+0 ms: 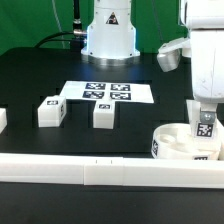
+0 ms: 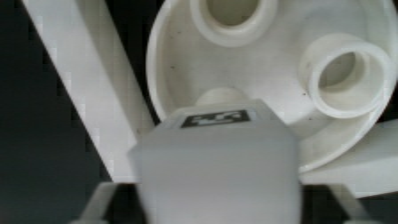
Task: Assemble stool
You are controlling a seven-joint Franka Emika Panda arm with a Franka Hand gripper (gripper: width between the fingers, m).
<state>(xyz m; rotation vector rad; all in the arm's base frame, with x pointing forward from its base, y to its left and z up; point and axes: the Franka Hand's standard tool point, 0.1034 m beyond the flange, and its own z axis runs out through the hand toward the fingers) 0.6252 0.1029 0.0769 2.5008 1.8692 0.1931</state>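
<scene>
While the tool (image 1: 204,114) is closing on a leg (image 1: 205,131) over the seat (image 1: 172,148) near the desk's (image 1: 30,75) front edge, a slight tilt could miss the socket (image 2: 347,80) and jam.

Bright and even in the exterior view, without hard shadows; round seat (image 1: 168,133) nearly blown out against the black table (image 1: 30,70); coarse, low in detail; very close and blurred in the wrist view; leg (image 2: 214,165) before the round seat (image 2: 187,75) grey and out of focus; sockets (image 2: 347,80) shaded inside.
</scene>
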